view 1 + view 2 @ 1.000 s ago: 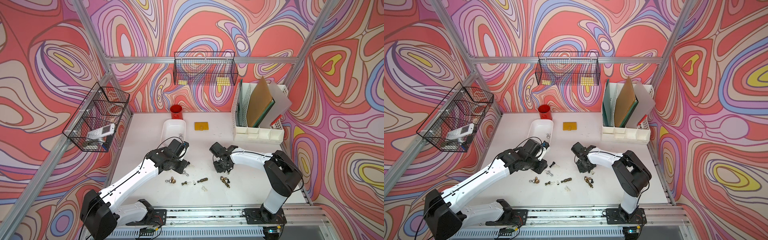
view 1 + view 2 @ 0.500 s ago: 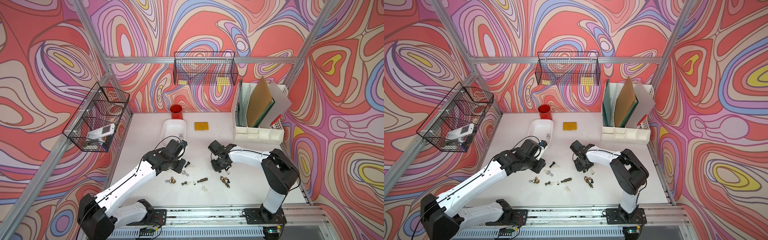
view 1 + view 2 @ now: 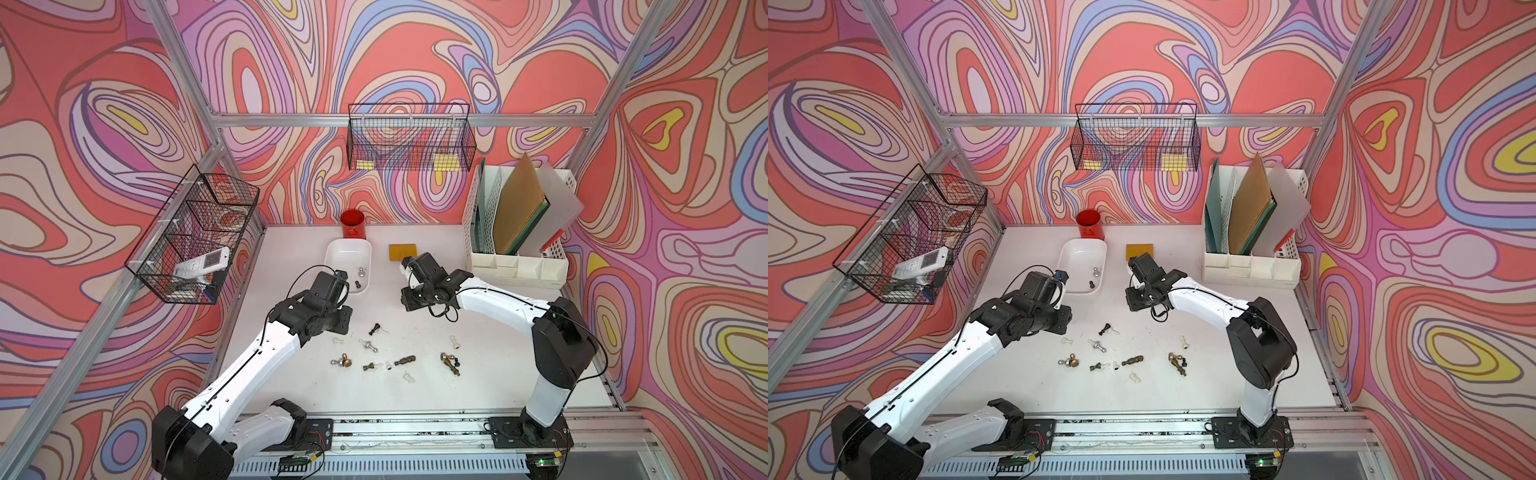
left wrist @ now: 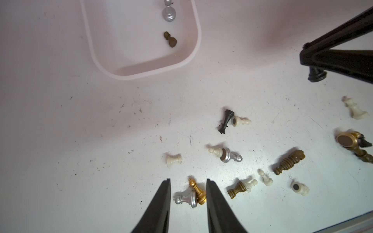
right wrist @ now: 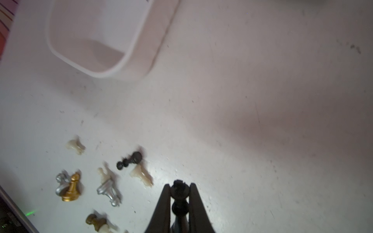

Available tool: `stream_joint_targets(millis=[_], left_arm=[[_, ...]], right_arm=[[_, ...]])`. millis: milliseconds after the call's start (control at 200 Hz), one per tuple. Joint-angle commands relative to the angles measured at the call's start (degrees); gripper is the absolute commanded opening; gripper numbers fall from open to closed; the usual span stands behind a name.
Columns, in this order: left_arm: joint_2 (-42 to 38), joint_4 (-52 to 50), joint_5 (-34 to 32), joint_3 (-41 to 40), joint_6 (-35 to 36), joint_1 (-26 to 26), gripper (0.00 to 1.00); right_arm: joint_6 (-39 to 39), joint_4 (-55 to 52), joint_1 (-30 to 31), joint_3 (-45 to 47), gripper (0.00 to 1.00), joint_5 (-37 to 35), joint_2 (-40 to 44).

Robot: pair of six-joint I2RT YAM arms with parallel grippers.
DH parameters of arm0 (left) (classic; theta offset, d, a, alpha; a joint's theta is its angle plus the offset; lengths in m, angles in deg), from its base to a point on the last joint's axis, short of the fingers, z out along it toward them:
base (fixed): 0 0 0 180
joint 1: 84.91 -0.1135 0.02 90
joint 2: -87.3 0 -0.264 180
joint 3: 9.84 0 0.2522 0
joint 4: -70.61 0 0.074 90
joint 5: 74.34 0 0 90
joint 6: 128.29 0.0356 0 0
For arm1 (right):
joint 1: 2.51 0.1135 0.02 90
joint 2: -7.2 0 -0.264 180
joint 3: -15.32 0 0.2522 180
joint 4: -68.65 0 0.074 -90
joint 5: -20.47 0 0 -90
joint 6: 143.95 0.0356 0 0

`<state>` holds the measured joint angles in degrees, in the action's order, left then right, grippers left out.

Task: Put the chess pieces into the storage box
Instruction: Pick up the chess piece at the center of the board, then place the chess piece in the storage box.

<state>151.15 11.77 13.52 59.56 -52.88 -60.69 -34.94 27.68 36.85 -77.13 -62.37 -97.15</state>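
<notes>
A black piece has just been clamped in the right gripper and brought nearer the box for dropping in; the left gripper is half-open, empty.

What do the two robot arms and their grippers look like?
Both arms, the left arm and the right arm, have white links with black joints. Thin black cables run along them. The left gripper and the right gripper have black, tapering fingers.
</notes>
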Motion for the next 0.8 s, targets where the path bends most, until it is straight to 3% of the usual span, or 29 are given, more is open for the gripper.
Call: stream_joint_targets(millis=[0, 155, 366, 791], left_arm=[[-0.3, 1.5, 4.0, -0.3, -2.2, -4.2, 0.34], [-0.4, 3.0, 6.5, -0.9, -3.5, -8.0, 0.35], [0.7, 3.0, 8.2, -1.2, -3.7, -8.9, 0.36], [-0.6, 3.0, 8.6, -2.4, -3.8, -9.0, 0.36]], right_arm=[[0.2, 7.3, 0.1, -4.8, 0.02, 2.2, -4.7], [0.2, 14.8, 0.2, -11.6, 0.02, 2.3, -11.5], [-2.8, 18.0, 1.5, -24.8, 0.02, 1.8, -22.7], [-6.4, 28.1, 2.5, -34.5, 0.04, 6.8, -35.4]])
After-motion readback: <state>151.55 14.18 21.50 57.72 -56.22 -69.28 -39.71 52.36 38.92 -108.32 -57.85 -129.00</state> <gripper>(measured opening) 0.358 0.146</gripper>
